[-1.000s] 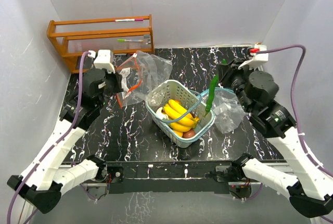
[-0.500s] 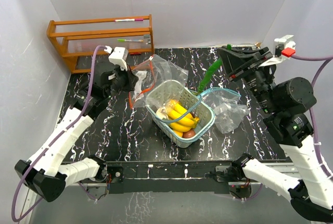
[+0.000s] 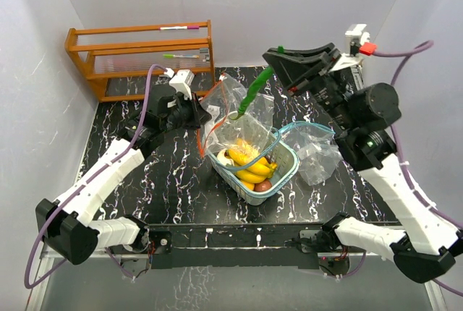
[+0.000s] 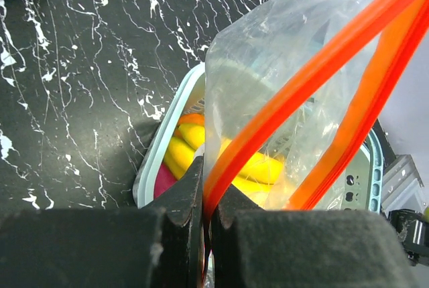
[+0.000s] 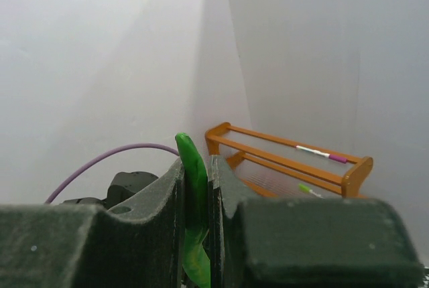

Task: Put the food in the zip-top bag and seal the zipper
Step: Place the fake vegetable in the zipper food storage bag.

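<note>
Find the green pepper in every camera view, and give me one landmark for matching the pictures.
Top external: green pepper hangs from the right gripper, upper centre.
Left wrist: not in it; the left gripper pinches the zip-top bag here.
Right wrist: bottom centre, clamped between the fingers.
Landmark: the wooden rack, upper left in the top view, right of the pepper in the right wrist view.

I can read no writing, label, brand or number in any of my views: nothing legible on the zip-top bag (image 4: 268,67), the mesh basket (image 3: 281,179) or the wooden rack (image 3: 130,49)
</note>
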You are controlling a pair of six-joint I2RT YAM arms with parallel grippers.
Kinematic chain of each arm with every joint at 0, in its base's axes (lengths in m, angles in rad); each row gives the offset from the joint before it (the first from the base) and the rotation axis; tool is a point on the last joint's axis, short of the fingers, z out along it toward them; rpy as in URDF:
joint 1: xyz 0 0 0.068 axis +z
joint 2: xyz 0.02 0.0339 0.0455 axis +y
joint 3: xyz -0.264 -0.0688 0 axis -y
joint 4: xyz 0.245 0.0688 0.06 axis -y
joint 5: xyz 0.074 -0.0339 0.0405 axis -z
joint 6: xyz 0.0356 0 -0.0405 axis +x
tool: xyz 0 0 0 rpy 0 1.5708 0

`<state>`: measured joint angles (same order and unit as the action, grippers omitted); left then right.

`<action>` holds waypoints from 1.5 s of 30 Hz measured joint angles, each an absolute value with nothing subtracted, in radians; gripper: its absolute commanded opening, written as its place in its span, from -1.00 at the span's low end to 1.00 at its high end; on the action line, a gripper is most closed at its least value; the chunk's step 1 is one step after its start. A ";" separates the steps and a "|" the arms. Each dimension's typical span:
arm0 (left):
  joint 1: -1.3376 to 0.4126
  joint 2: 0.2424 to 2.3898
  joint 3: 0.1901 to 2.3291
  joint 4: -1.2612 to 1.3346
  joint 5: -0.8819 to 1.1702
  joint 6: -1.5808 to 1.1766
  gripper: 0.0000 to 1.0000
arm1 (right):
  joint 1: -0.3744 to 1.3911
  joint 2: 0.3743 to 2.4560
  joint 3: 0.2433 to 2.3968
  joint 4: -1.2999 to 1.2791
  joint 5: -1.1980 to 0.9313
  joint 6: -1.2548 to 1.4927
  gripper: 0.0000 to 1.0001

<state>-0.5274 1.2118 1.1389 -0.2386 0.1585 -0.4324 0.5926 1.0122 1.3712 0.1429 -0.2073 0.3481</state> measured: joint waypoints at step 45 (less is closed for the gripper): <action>-0.548 1.084 1.277 -0.401 0.169 -0.386 -1.00 | 1.066 1.277 1.364 0.140 0.547 -0.206 -0.85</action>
<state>-0.5476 1.0840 1.2770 -0.4007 0.1692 -0.3859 1.0664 1.2774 1.3640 0.1402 0.5468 -0.2058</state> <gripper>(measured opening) 0.007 0.163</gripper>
